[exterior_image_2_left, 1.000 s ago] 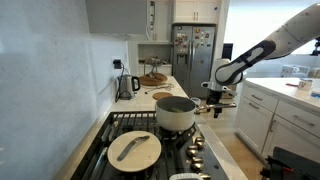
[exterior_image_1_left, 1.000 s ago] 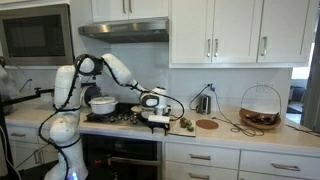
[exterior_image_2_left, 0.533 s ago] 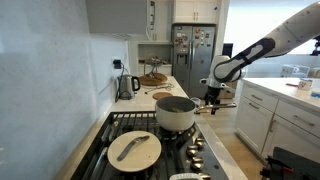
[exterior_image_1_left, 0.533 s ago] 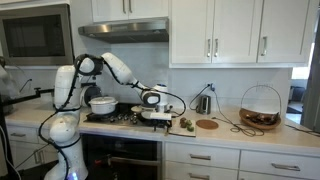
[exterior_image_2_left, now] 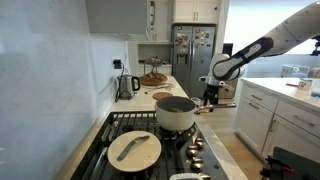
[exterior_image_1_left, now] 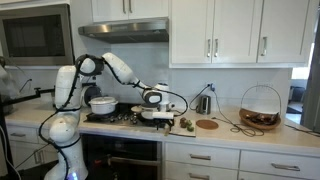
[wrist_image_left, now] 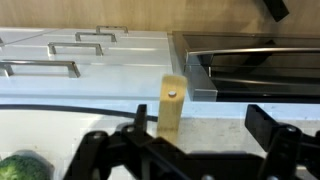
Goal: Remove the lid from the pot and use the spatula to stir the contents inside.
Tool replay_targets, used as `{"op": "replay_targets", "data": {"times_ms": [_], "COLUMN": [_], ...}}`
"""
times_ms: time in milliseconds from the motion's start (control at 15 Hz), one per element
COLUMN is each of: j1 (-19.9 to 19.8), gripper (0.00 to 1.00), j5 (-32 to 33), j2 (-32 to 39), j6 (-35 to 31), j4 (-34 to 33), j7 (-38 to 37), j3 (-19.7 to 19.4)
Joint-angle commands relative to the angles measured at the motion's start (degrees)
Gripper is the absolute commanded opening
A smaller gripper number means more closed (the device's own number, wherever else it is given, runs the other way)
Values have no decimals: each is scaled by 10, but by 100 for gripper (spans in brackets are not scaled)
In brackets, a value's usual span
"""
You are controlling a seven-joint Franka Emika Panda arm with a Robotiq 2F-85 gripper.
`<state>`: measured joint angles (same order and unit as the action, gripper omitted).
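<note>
Change: our black gripper (exterior_image_2_left: 210, 97) has shifted toward the pale wooden spatula handle (wrist_image_left: 173, 105).
Tool: jaws spread, empty.
Meaning: round cream pot (exterior_image_2_left: 176, 115) uncovered, flat lid (exterior_image_2_left: 133, 148) aside; grasp next.

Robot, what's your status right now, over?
Gripper open, at the counter past the stove. Wooden spatula handle between its fingers, not gripped. Pot uncovered, lid on the next burner. Broccoli close by.

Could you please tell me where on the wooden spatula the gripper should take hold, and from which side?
Grip the spatula by its straight wooden handle, just behind the holed end, coming down from above. It seems to lie flat on the counter, narrow enough for the open gripper.
</note>
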<state>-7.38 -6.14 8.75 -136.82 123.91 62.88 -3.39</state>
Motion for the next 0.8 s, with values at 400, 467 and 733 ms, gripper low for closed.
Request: {"op": "replay_targets", "data": {"times_ms": [400,467,733], "j1": [-22,-23,-30], "gripper": [100,100,100], "j5": [2,5,7], "j2": [85,93,123], "j6": [14,16,20], "j4": [-85,-93,-121], "j7": [-6,-7,-11], "j3": [4,5,7]}}
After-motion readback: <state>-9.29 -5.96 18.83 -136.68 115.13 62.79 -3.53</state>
